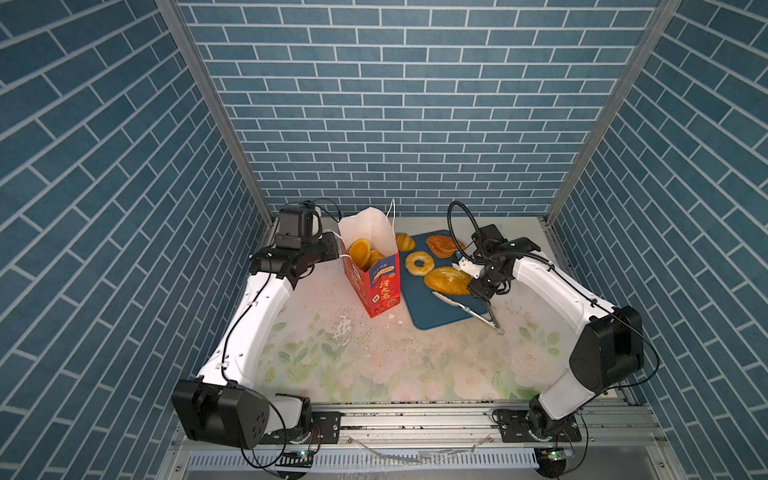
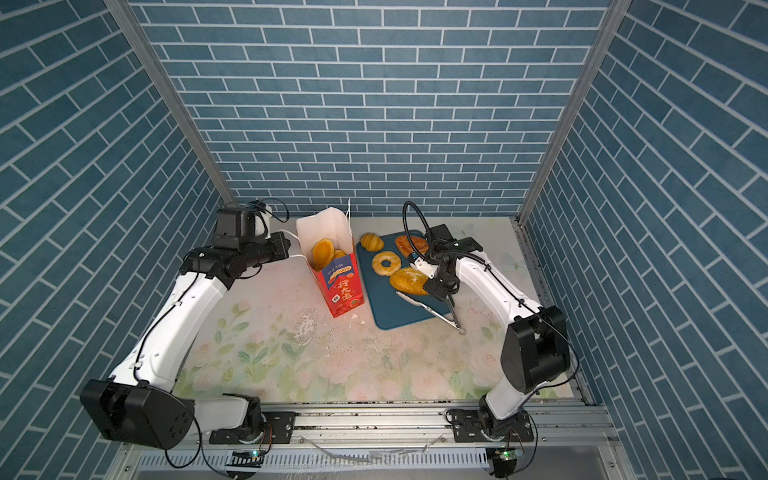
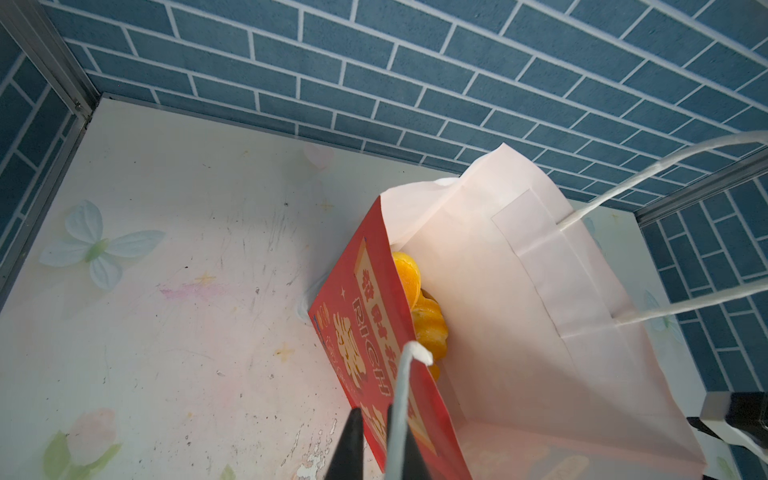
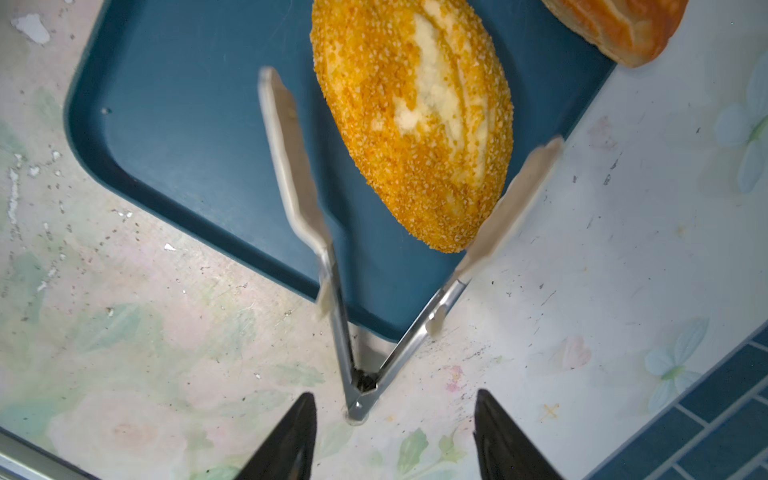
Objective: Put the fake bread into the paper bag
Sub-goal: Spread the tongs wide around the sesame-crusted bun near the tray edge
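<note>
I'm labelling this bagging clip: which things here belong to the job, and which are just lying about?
Job: paper bag, buns inside it, ridged bun, ring, flat pastry, oval loaf, tongs (likely).
Lying about: teal tray, white flakes.

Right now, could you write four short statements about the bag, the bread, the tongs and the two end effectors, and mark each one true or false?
1. The paper bag stands upright with some bread inside. True.
2. The oval loaf is in the bag. False: it lies on the teal tray.
3. The right end effector grips the tongs. False: it is open, and the tongs lie free, with their hinge well below its fingers.
4. The left end effector is shut on the bag's white cord handle. True.
</note>
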Available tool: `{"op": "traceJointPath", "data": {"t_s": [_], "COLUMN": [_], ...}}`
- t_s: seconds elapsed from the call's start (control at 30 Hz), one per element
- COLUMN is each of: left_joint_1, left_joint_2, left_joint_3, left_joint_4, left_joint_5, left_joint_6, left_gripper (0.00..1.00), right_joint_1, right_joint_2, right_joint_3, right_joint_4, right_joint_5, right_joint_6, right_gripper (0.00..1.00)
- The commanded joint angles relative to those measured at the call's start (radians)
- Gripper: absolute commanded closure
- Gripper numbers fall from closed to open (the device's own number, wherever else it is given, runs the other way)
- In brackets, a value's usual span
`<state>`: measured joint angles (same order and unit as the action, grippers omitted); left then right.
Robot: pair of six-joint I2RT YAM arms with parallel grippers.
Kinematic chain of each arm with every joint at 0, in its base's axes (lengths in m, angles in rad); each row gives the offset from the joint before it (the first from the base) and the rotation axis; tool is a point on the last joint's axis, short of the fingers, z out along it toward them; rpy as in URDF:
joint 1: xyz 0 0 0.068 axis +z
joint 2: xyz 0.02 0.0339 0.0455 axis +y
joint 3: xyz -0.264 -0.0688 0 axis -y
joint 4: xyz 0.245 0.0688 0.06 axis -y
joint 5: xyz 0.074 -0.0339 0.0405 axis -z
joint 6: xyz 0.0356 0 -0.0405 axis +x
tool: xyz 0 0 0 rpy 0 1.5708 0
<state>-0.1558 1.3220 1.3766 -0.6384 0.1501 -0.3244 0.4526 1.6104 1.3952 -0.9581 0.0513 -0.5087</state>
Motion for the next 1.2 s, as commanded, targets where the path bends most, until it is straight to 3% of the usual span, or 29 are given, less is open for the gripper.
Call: {"op": "traceJointPath", "data": {"t_s": [0.0,0.2,0.3,0.43,0.73,1.17], "left_joint_1": [-0.002,-0.002,-0.001,-0.002,-0.002,-0.002], "left_joint_2": [-0.010,0.000,-0.010,-0.018,-0.009,-0.007], "left_joint_3": [0.006,0.005,-0.009,-0.017,-0.006,-0.005], "left_joint_4": [-0.012,-0.009,-0.002,0.002,0.005,0.000], "left_joint_5": [-0.011,-0.004,-0.007,-0.011,0.008,0.013], "left_joint_6": [0.008,0.010,0.005,0.005,0.008,0.022], "left_gripper": [0.86,0.86,0.86,0.86,0.86,0.86], "right_joint_1": [-0.025,-0.054,-0.060,-0.103,-0.142,-0.168], "right_joint_2": [-0.055,-0.038,-0.042,-0.126,-0.195,-0.008], "right_joint_3": [0.000,0.018,-0.005,-0.162,-0.421,-0.399], "right_joint_4": [0.072,0.052,0.076,0.159,0.256,0.301], "right_joint_5": [-0.025,-0.061,-0.046,-0.122,-0.122,-0.099], "right_joint_6": [-0.131,-0.155,-0.093,-0.029,0.063,0.073], "right_gripper": [0.40,0.40,0.41,0.39,0.38,0.36]}}
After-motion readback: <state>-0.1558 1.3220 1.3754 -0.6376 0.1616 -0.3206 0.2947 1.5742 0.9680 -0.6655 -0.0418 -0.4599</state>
